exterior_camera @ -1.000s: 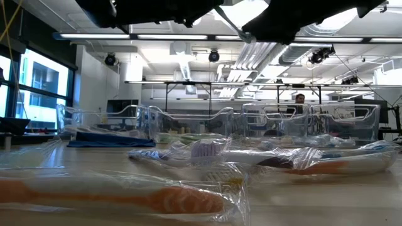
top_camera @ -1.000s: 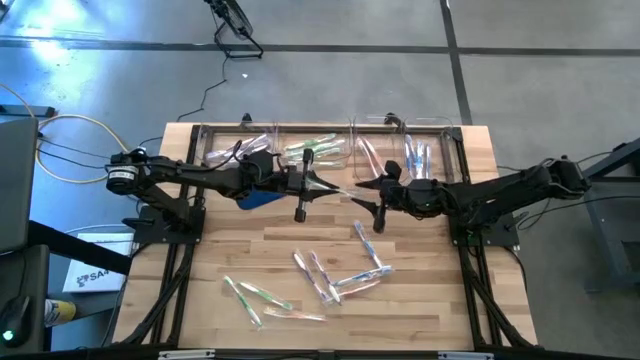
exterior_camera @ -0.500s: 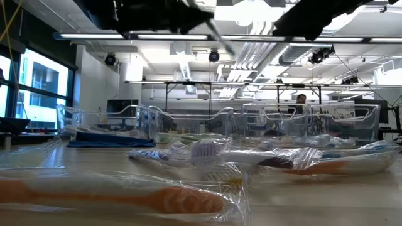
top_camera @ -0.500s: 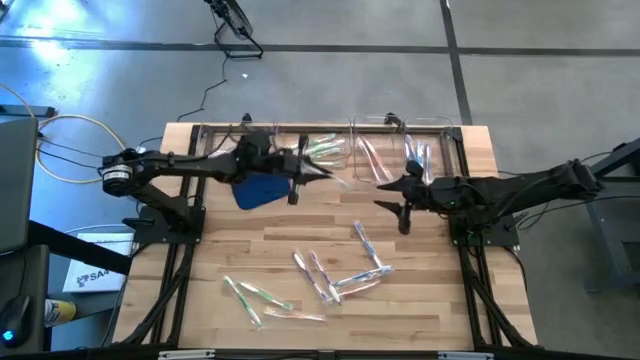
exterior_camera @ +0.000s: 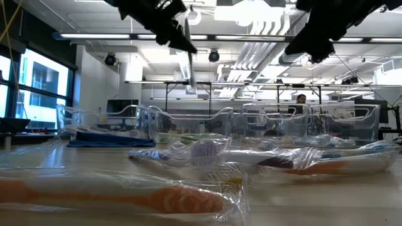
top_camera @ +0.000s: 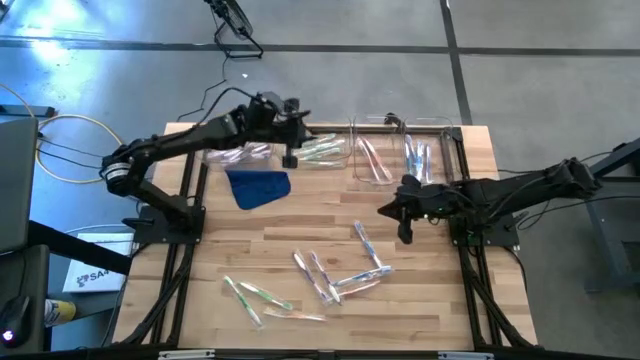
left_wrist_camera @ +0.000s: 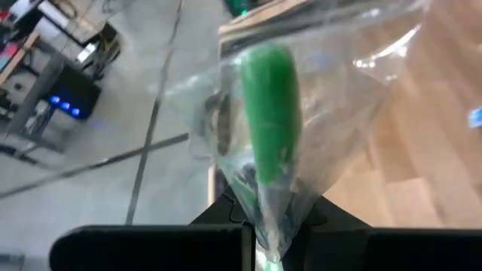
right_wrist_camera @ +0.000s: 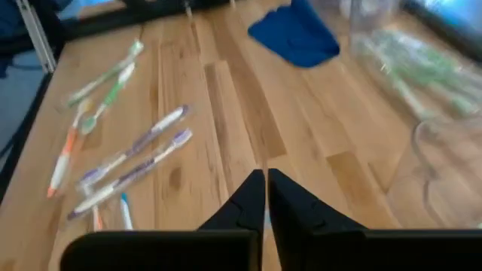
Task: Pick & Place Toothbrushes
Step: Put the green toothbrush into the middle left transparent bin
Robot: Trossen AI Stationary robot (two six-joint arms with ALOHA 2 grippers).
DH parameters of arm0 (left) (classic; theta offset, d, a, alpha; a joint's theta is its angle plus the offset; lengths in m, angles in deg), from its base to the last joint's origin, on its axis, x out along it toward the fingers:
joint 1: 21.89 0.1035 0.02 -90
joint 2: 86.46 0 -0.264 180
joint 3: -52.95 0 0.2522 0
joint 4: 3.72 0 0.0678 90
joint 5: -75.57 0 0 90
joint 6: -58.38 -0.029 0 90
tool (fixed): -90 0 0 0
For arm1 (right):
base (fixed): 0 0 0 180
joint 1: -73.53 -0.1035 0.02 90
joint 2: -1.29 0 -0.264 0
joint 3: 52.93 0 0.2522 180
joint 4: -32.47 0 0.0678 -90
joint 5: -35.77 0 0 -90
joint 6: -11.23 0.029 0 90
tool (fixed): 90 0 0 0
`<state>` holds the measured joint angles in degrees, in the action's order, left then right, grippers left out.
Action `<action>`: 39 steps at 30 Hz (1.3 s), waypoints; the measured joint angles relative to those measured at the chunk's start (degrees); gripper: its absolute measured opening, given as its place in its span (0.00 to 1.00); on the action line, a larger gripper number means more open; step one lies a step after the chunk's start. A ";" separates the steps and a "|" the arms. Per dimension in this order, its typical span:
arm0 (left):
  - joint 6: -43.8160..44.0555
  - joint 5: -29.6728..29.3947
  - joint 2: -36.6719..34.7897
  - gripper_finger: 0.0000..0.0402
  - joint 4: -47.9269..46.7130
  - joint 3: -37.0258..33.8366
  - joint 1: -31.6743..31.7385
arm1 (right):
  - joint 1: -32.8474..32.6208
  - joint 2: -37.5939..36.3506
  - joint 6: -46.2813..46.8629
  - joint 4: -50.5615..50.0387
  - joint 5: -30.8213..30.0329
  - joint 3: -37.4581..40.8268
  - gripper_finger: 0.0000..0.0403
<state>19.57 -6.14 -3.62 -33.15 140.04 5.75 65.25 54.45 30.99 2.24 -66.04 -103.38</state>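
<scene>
we find one piece of readable text, in the high view. white box (top_camera: pixel 88 275) on floor left of table carries dark print that starts "SAMS".

We see a robotics lab in an open industrial hall. The arms work at a butcher-block table (top_camera: pixel 300 225) on a black frame, standing on a grey concrete floor (top_camera: pixel 520 90) with taped lines. Loose cables (top_camera: pixel 60 135) run off the left side. In the low view, the room beyond shows exposed ducts (exterior_camera: pixel 264 53), strip lights (exterior_camera: pixel 113 36), black rack frames (exterior_camera: pixel 207 88) and a person (exterior_camera: pixel 300 99) far off.
</scene>
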 joint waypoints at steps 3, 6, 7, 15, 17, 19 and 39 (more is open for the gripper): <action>0.01 0.13 1.64 0.04 0.86 0.28 2.52 | 0.00 3.48 0.17 0.65 -0.08 0.00 0.01; 1.05 0.84 4.24 0.04 -0.04 0.27 5.17 | 0.00 7.25 0.19 1.97 -0.02 0.00 0.01; 1.76 2.00 5.18 0.04 -0.37 0.26 6.02 | 0.00 8.36 0.19 2.17 -0.02 0.00 0.01; 4.71 4.53 9.91 0.04 -1.82 0.40 10.85 | 0.00 13.42 2.49 3.48 0.10 0.00 0.01; 4.84 4.72 10.75 0.04 -5.59 2.32 11.76 | 0.00 13.75 2.72 3.90 0.48 0.00 0.01; 4.77 4.65 11.79 0.04 -11.36 5.75 12.31 | 0.00 13.82 2.65 4.85 1.32 0.00 0.01; 4.60 2.84 21.39 0.23 -24.80 16.65 12.37 | 0.00 13.82 2.92 7.27 1.93 0.00 0.00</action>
<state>24.16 -3.30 17.76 -57.95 156.69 18.12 65.25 68.27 33.91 9.52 -64.11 -103.38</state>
